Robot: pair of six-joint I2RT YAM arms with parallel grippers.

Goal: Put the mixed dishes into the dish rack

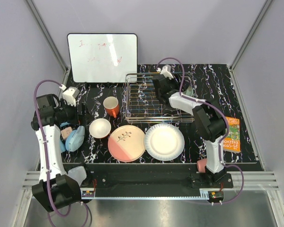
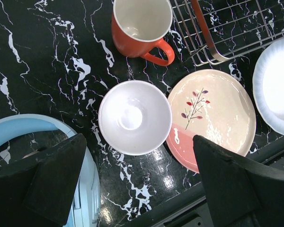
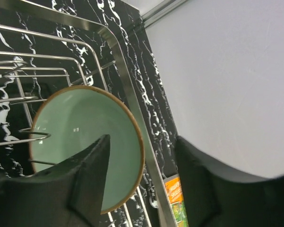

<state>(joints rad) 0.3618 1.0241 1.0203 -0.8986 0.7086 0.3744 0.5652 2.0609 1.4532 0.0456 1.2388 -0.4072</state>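
Black marbled table (image 1: 217,80). Dish rack (image 1: 146,119) at far centre, wire sides raised. White fluted-rim plate (image 1: 164,141) lies flat on the table near the rack, with the pink-and-cream plate (image 1: 127,143) just beside it on the left. Mint-green bowl (image 3: 75,137) leans on edge among the wires inside the rack's right end. White bowl (image 1: 100,128) upright, left of the plates. Orange mug (image 1: 111,106) upright, left of the rack. Pink cup (image 1: 201,165) at near edge by the right arm's base. Right gripper (image 3: 142,139) over the mint-green bowl's rim, jaws released, gripping nothing. Left gripper (image 2: 138,139) above the white bowl, jaws spread wide, empty.
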